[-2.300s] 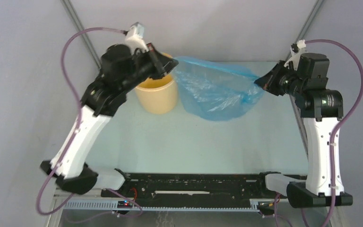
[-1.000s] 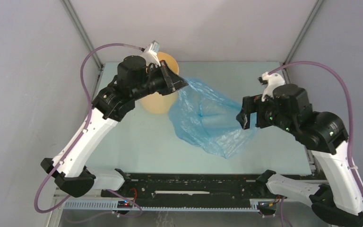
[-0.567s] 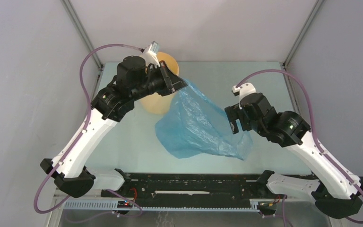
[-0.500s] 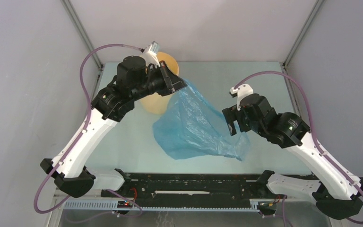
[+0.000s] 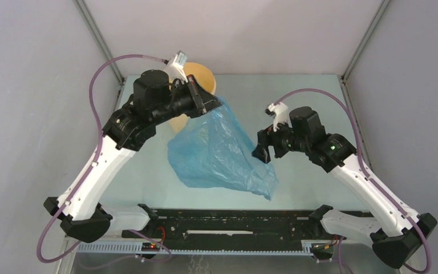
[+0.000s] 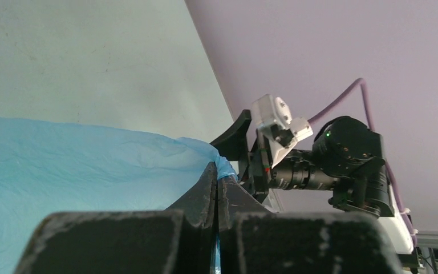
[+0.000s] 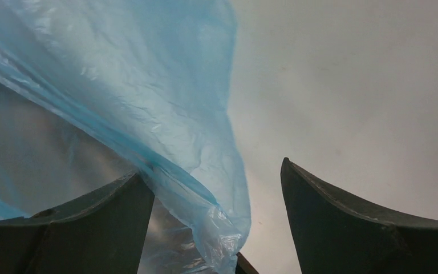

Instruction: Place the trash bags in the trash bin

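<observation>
Top external: left gripper pinched shut on bag beside bin, far side. Right gripper wide open, empty. Next, likely: stuff the hanging bag into bin.

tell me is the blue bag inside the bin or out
Out. The light-blue trash bag hangs from the shut left end effector and drapes beside the yellow-tan bin; none of it shows inside.

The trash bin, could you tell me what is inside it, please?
Only a sliver of the trash bin shows, plain yellow plastic; the left arm covers the rest. The trash bag hangs outside it, pinched in the left gripper.
</observation>
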### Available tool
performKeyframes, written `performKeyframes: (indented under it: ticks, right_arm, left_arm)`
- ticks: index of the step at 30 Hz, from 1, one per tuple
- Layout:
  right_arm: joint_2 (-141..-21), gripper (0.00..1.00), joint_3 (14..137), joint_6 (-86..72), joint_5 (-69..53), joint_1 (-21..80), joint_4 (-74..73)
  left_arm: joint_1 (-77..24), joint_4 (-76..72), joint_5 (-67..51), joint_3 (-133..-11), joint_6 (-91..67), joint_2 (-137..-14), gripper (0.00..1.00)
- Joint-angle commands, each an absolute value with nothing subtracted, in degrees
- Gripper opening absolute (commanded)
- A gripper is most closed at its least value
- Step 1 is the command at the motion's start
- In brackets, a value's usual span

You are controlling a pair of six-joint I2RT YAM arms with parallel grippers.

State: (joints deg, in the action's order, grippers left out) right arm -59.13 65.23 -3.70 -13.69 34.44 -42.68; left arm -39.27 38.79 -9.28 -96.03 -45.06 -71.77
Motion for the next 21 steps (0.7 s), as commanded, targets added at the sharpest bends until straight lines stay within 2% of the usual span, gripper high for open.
performKeyframes:
  ticks: [1,8,12,15,16,19,21]
  right_arm:
    - [-58.8,0.88,64.8,-3.1,-24.9,36.6,-36.1]
    - [-60.9,0.86,61.8,-5.7,-25.2,39.9,-27.8]
    - [-61.9,0.73,62.7,-6.2,-12.7,42.8,-28.1]
    - [-59.4,0.65,62.1,-6.4,-8.2,42.2,-28.8]
    - [-58.6,0.58,61.6,-6.3,-7.7,42.0,-28.3]
    - [-56.8,0.2,61.4,-7.4,-8.4,41.0,-28.7]
    - [-54.7,0.01,61.9,-9.2,-8.2,40.3,-31.5]
  left_arm:
    - [-39.5,38.8,-10.4,-95.6,-45.2,-69.5,0.0]
    - [-39.5,39.1,-10.6,-95.2,-45.2,-68.4,0.0]
    - [-39.4,40.1,-10.8,-95.3,-44.8,-68.1,0.0]
    - [-39.4,40.8,-10.8,-95.3,-44.6,-67.9,0.0]
    - [-39.4,40.8,-10.7,-95.1,-44.6,-67.7,0.0]
    - [-39.3,41.1,-10.6,-94.8,-44.2,-67.7,0.0]
    - [-39.2,41.7,-10.6,-95.0,-43.7,-68.0,0.01]
